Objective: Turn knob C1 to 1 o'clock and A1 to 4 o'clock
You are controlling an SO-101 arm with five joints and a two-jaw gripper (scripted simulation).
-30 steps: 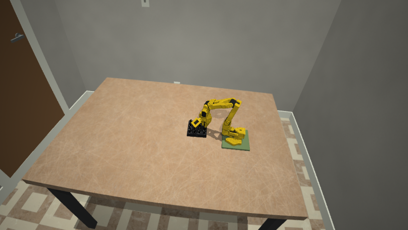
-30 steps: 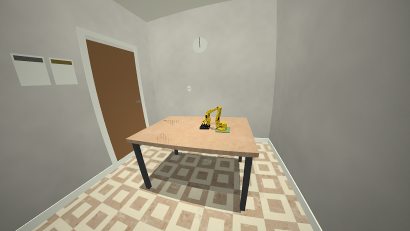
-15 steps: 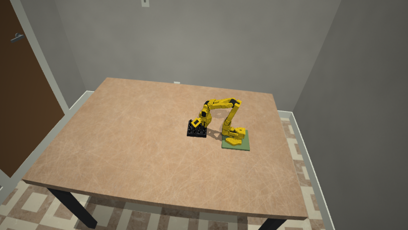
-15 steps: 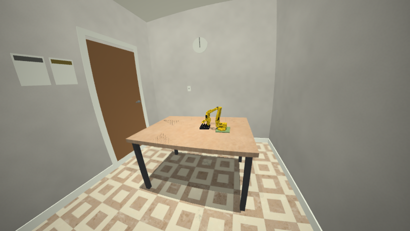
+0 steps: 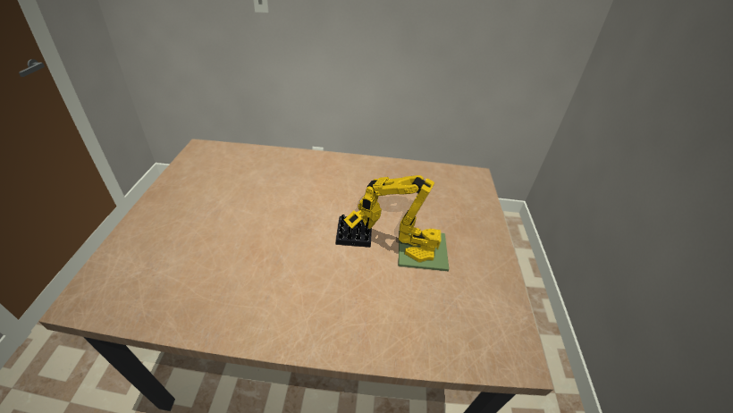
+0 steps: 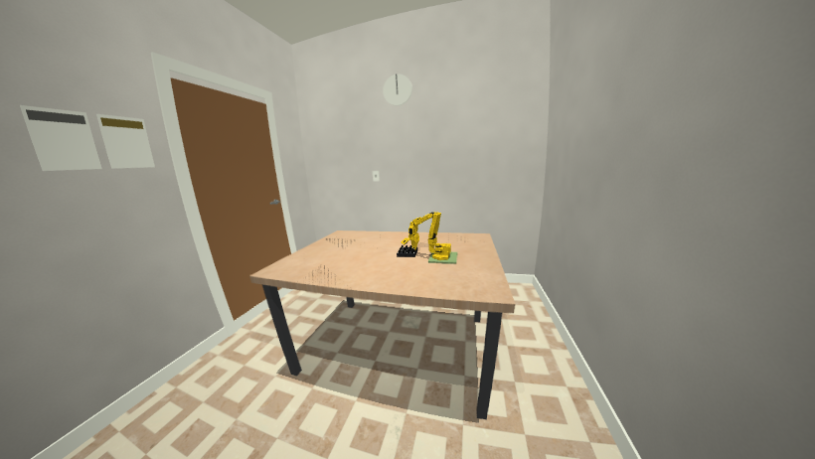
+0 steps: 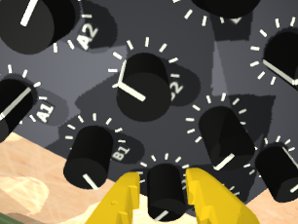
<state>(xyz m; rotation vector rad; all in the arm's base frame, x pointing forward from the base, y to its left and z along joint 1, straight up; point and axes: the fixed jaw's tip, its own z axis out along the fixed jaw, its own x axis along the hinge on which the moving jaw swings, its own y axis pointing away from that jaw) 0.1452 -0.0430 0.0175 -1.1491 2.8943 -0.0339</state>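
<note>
- Knob box (image 5: pixel 353 243) (image 6: pixel 407 254) (image 7: pixel 190 63) sits on the table (image 5: pixel 246 256) (image 6: pixel 365 273), beside the green base plate (image 5: pixel 443 261) (image 6: pixel 452 259) and apart from it
- Claw (image 5: pixel 370 224) (image 6: pixel 414 246) (image 7: pixel 163 173) is narrowly spread, its fingers astride C1 (image 7: pixel 166 192) and pinching nothing; a slim gap shows on C1's left in the wrist view
- C1's white line lies at the lower edge of its cap in that view
- B1 (image 7: pixel 89 157) stands just left of the claw there, A1 (image 7: pixel 16 104) farther left
</note>
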